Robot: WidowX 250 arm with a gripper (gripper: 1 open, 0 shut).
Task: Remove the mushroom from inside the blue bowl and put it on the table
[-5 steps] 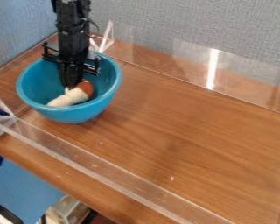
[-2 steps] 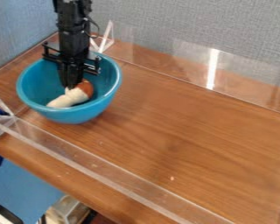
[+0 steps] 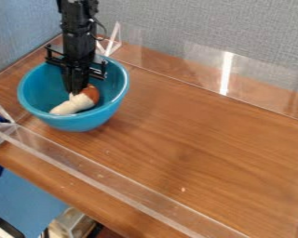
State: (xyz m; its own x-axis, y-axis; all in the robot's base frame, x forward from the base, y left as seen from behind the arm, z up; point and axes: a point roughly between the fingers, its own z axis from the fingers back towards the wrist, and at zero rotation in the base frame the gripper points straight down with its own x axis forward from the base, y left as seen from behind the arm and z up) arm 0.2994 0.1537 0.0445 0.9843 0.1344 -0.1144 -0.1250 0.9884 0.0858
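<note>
The blue bowl (image 3: 52, 115) stands at the left end of the wooden table (image 3: 201, 130). Inside it lies the mushroom (image 3: 77, 101) on its side, cream stem pointing to the front left and reddish-brown cap toward the right. My black gripper (image 3: 77, 86) reaches straight down into the bowl from above, its fingertips at the cap end of the mushroom. The jaws look closed together on the mushroom, though the contact itself is partly hidden by the fingers.
Low clear acrylic walls (image 3: 115, 191) edge the table along the front, back and left. A blue-grey fabric panel (image 3: 214, 28) stands behind. A black cable hangs beside the arm at the back left corner.
</note>
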